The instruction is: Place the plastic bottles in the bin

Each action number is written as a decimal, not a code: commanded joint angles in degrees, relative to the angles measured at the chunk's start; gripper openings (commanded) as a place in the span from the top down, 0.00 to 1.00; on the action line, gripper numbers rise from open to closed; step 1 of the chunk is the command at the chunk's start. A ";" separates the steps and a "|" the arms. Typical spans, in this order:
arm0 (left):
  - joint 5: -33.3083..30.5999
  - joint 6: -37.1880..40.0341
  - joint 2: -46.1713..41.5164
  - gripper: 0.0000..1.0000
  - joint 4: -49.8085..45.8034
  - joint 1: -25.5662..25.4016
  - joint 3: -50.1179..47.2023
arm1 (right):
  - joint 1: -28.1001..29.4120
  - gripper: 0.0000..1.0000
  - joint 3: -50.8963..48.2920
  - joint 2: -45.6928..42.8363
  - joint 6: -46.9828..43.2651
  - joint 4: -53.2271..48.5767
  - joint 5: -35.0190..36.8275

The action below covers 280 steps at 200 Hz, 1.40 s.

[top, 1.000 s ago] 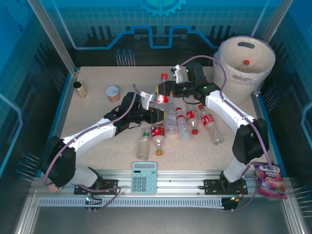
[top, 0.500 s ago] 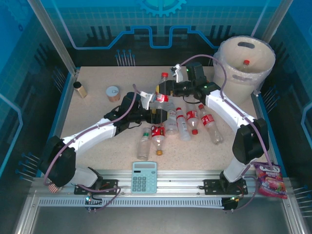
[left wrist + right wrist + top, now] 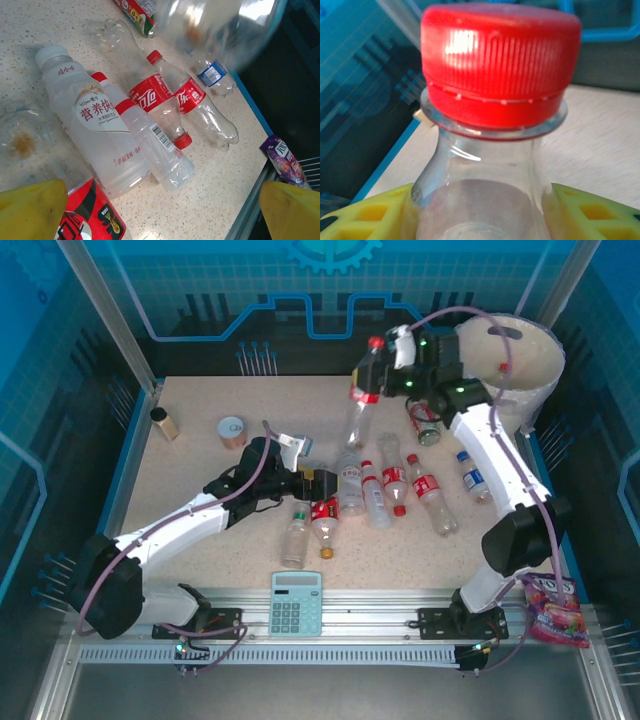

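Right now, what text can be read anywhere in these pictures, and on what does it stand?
"营养快": label of the white-capped bottle.
Print on its cap: too small to read.
White script on the red-labelled bottles: too curved to read for certain.
Purple snack pouch: blurred.
Calculator keys: too small.

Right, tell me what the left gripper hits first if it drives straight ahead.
Probably the nearest red-labelled bottle, lying well below the open jaws of the left gripper; the white-capped bottle sits just beyond it. Depth is hard to judge.
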 commanded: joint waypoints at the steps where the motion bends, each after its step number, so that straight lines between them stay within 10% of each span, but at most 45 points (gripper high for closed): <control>1: -1.58 0.87 -1.57 0.01 -1.33 -0.30 -1.33 | -3.06 0.56 6.27 -4.15 -6.79 -3.89 7.75; 128: -1.52 0.35 -1.13 0.01 -1.85 -0.17 -0.93 | -15.28 0.86 0.95 -11.57 -32.64 22.35 37.71; 157: -1.68 0.04 -0.87 0.01 -2.33 -0.16 -0.47 | -16.14 1.00 -4.83 -10.98 -37.04 28.71 39.62; 280: -4.22 -1.73 -2.61 0.01 -7.18 0.48 -2.07 | -21.90 1.00 -5.67 1.80 -32.97 23.00 37.34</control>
